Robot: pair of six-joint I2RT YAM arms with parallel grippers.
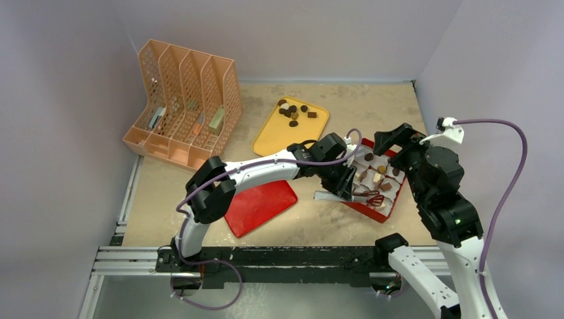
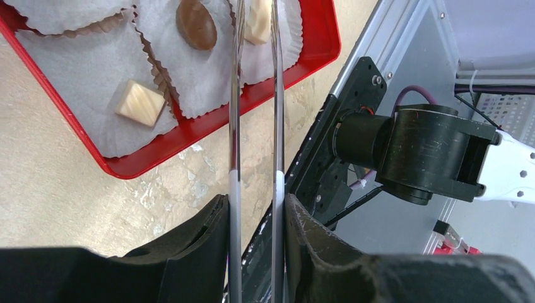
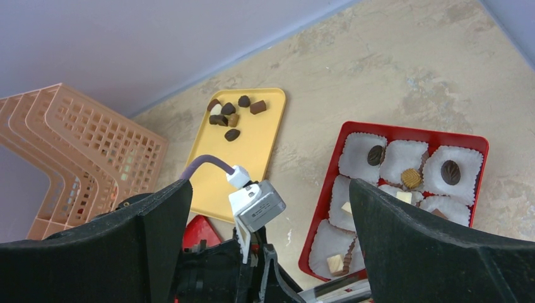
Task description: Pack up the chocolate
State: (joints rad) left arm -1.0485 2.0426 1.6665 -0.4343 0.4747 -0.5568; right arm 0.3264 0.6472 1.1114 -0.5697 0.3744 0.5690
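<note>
Left gripper (image 2: 255,211) pinching metal tongs (image 2: 235,95), right gripper (image 3: 270,192) spread wide

Plain pale lavender walls (image 1: 299,33) enclose a mottled beige worktop (image 1: 372,106) on three sides; an aluminium rail frame (image 1: 133,256) runs along its near edge.

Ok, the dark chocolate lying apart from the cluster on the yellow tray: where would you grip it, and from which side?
Pinch the lone dark chocolate across its shorter width, coming straight down with the tongs in the left claw. It lies flat on the yellow tray, bare tray all round it and the cluster a little beyond, so the tips should probably fit either side.
</note>
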